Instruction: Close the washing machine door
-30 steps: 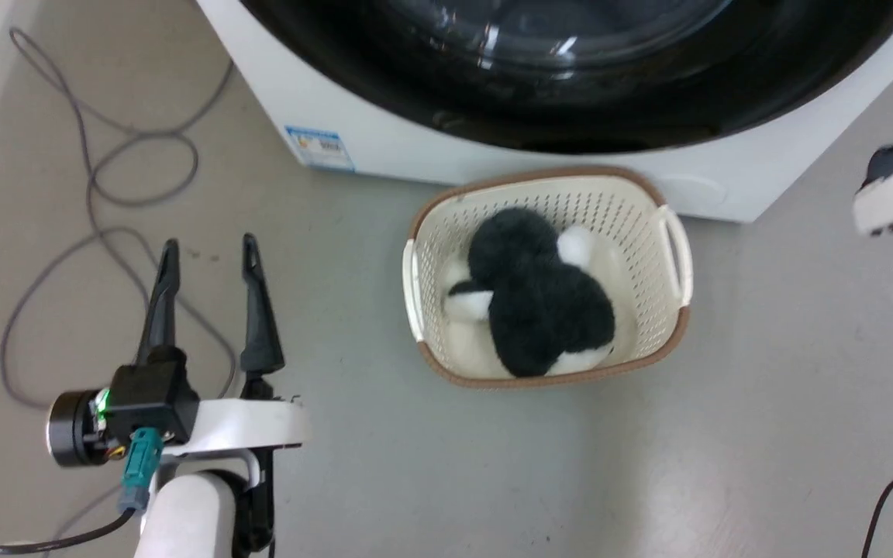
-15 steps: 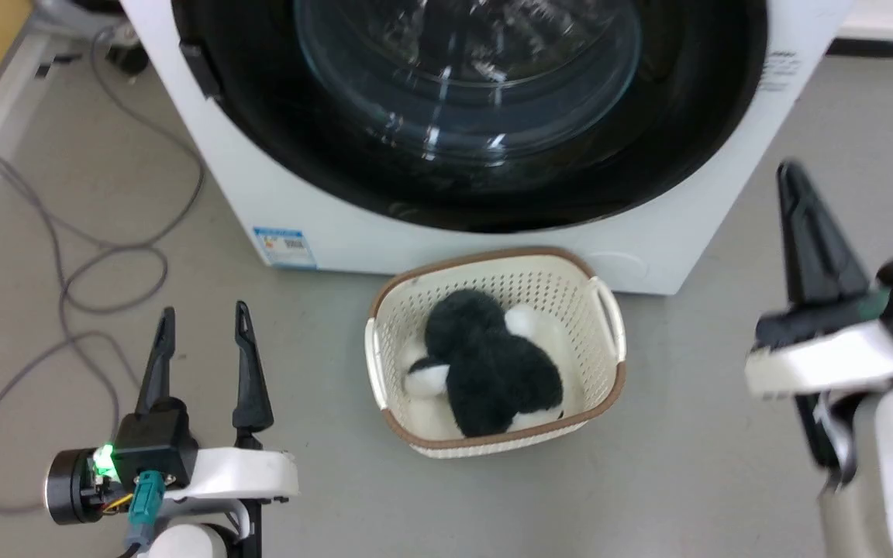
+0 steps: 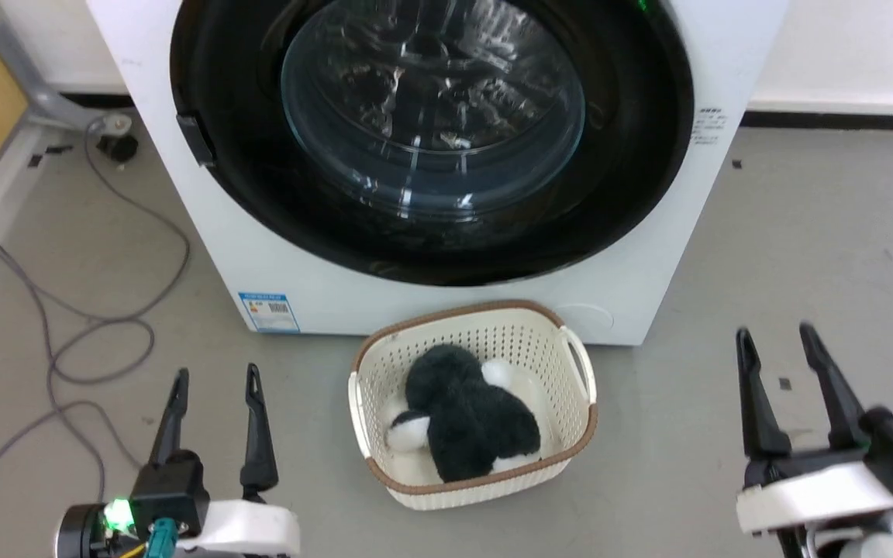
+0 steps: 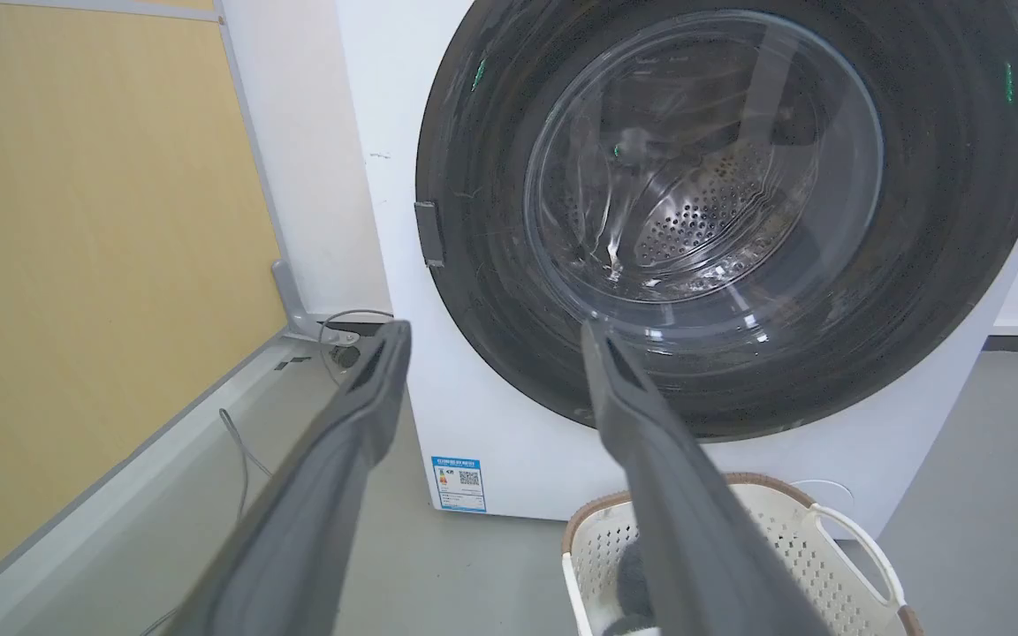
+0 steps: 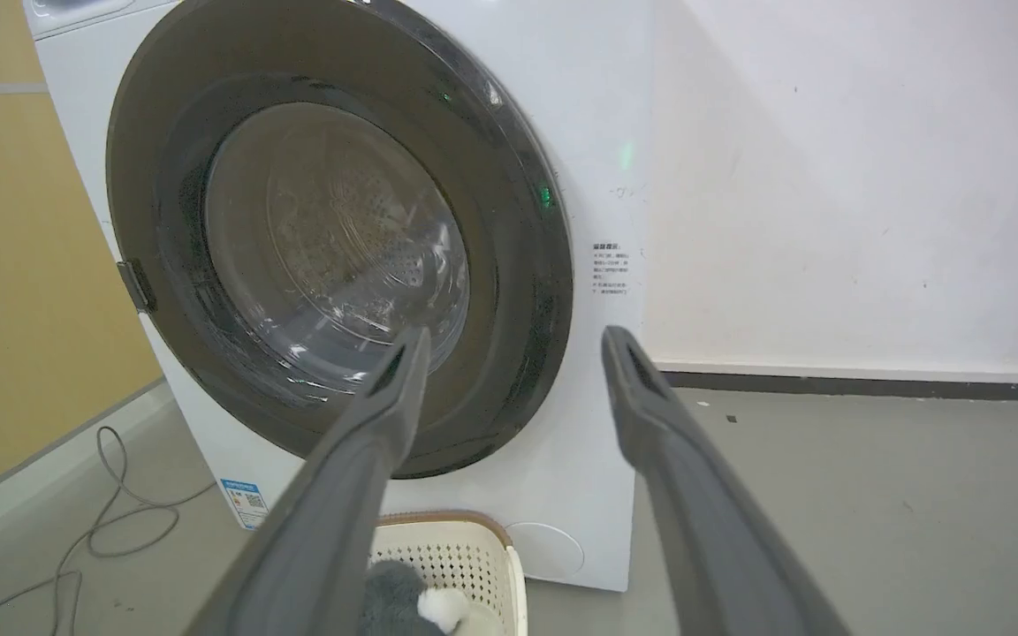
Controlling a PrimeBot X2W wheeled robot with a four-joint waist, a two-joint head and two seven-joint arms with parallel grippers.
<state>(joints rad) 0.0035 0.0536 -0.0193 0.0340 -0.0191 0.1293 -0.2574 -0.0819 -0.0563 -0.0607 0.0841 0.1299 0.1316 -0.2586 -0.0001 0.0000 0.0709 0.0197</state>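
You have before you one white front-loading washing machine point(image 3: 338, 306) standing on the grey floor point(image 3: 803, 232). Its washing machine door point(image 3: 431, 132), glossy black with a bulging glass window, sits flush in the machine's front, with a small dark catch on the edge toward your robot's left. A small blue sticker point(image 3: 268, 311) is low on the machine's front. A cream perforated laundry basket point(image 3: 493, 341) with a brown rim stands just in front of the machine, below the door. In it lies one black-and-white plush toy point(image 3: 462, 418). Your left gripper point(image 3: 215, 372) is at the lower left over the floor, fingers spread wide, gripping nothing. Your right gripper point(image 3: 774, 332) is at the lower right, also spread wide and gripping nothing. Both are well apart from the door.
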